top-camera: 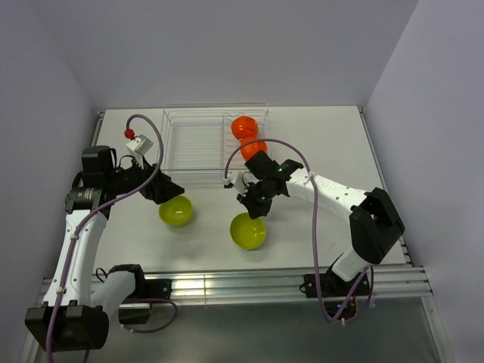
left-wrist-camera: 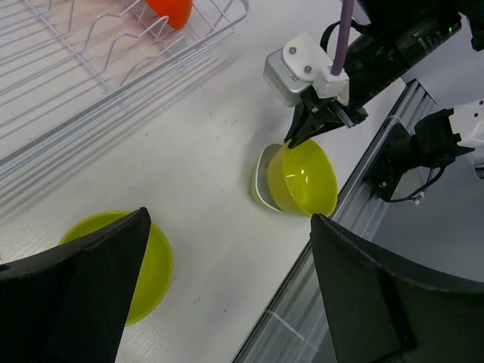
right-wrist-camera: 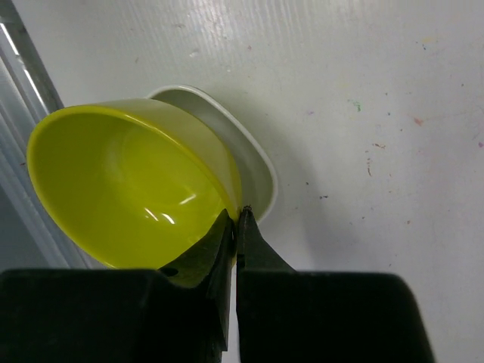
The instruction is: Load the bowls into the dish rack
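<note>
My right gripper [top-camera: 255,209] is shut on the rim of a lime-green bowl [top-camera: 248,231] and holds it tilted above the table; the same bowl fills the right wrist view [right-wrist-camera: 128,185], with the fingertips [right-wrist-camera: 240,219] pinching its rim. It also shows in the left wrist view [left-wrist-camera: 302,178]. A second lime-green bowl [top-camera: 175,210] sits on the table under my left gripper [top-camera: 168,190], which is open and empty; that bowl shows in the left wrist view [left-wrist-camera: 155,265] too. Two orange bowls [top-camera: 246,132] stand in the dish rack [top-camera: 197,144] at its right end.
The wire rack stands at the back middle of the white table [top-camera: 318,144]. The table's metal front rail [top-camera: 227,283] runs close in front of the held bowl. Purple cables loop over both arms. Grey walls close the table on three sides.
</note>
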